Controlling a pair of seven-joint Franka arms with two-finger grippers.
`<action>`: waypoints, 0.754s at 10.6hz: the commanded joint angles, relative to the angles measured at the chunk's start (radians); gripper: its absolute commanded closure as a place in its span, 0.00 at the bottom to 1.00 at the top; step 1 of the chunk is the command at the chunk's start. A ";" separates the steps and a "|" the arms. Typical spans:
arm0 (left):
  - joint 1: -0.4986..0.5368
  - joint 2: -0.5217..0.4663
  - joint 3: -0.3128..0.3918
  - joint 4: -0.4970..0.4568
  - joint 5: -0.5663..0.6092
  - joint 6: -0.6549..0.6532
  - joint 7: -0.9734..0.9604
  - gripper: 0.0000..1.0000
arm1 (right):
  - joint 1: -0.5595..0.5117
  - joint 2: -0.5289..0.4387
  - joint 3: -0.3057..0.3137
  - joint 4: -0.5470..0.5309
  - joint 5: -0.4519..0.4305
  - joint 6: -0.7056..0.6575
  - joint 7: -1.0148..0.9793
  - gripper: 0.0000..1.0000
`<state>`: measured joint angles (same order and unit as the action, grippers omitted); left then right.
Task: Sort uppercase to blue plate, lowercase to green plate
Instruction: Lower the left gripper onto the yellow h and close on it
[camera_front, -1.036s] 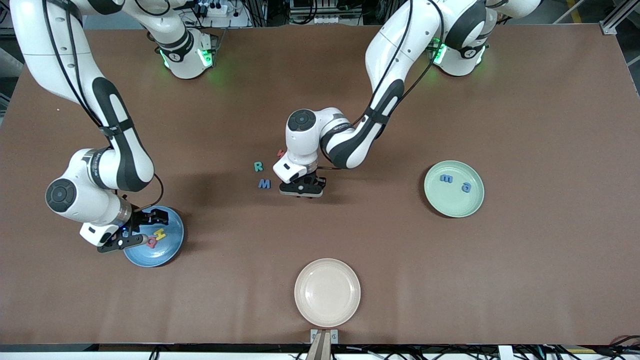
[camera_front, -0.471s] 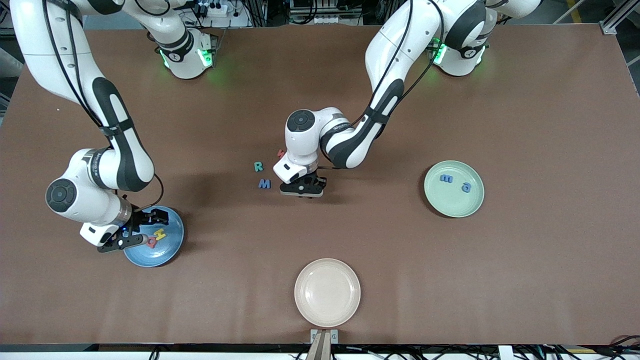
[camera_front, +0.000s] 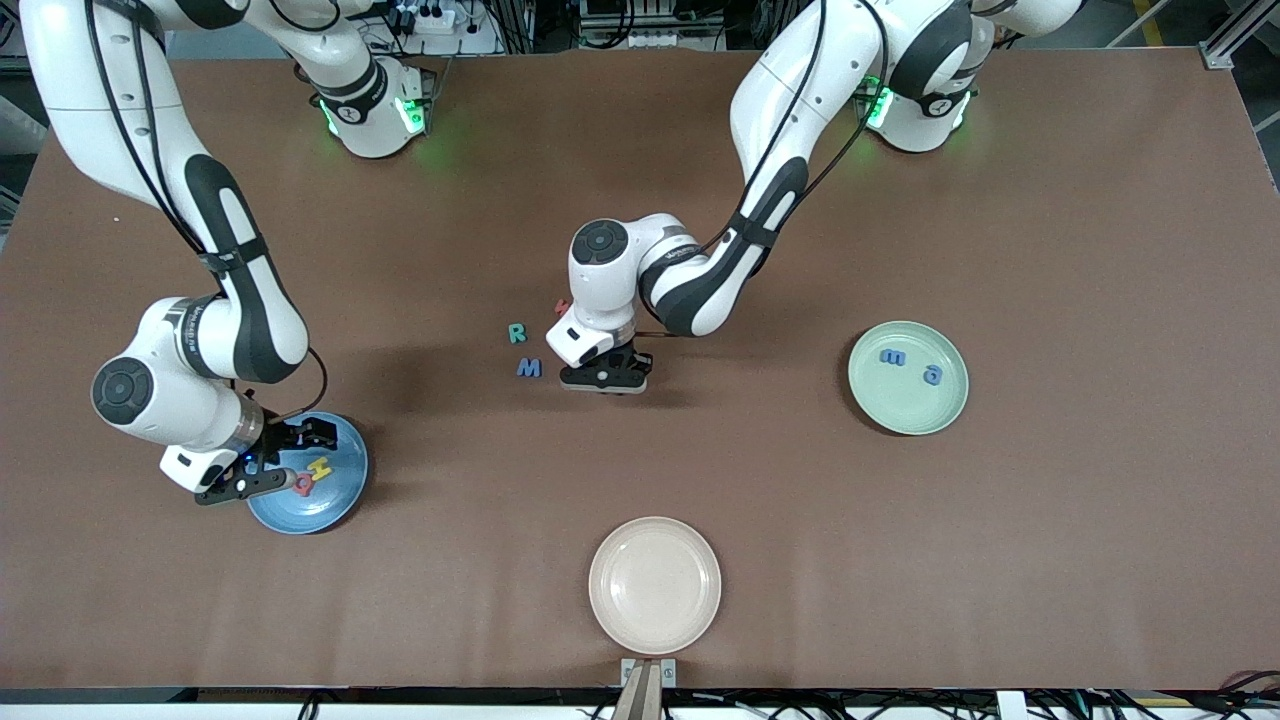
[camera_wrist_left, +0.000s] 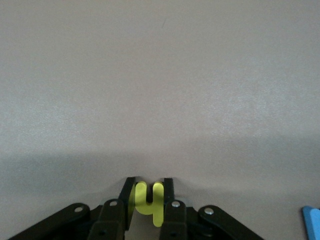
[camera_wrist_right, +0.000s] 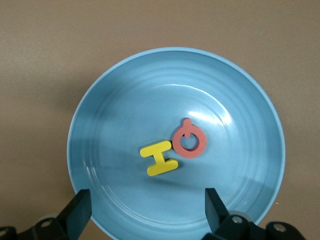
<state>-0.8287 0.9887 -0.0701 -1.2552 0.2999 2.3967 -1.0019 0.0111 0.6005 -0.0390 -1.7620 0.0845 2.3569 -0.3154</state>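
Observation:
My left gripper (camera_front: 603, 380) is down at the table in the middle, shut on the yellow lowercase h (camera_wrist_left: 149, 200), as the left wrist view (camera_wrist_left: 149, 186) shows. The teal R (camera_front: 517, 333) and blue M (camera_front: 529, 368) lie beside it toward the right arm's end. The red w (camera_front: 562, 305) peeks out from under the left wrist. My right gripper (camera_front: 290, 458) hangs open and empty over the blue plate (camera_front: 340, 495), which holds the yellow H (camera_front: 320, 467) and red Q (camera_front: 303, 484). The green plate (camera_front: 908, 405) holds the blue m (camera_front: 893, 356) and the blue a/e-like letter (camera_front: 932, 374).
A beige plate (camera_front: 655, 585) sits near the table's front edge, nearer the camera than the loose letters. In the right wrist view the open gripper (camera_wrist_right: 147, 207) is over the blue plate (camera_wrist_right: 100, 100) with the H (camera_wrist_right: 159, 158) and Q (camera_wrist_right: 190, 140).

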 joint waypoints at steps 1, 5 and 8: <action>-0.003 0.004 -0.007 0.016 -0.034 -0.028 0.000 0.83 | -0.010 0.002 0.010 0.012 -0.009 -0.010 0.002 0.00; 0.115 -0.060 -0.094 0.014 -0.059 -0.072 0.028 0.86 | -0.003 0.002 0.011 0.001 -0.009 -0.019 0.007 0.00; 0.328 -0.146 -0.297 0.013 -0.059 -0.207 0.117 0.87 | 0.007 -0.002 0.013 -0.004 -0.006 -0.030 0.060 0.00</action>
<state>-0.5983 0.9114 -0.2768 -1.2221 0.2619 2.2664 -0.9412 0.0153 0.6027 -0.0341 -1.7648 0.0849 2.3390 -0.3022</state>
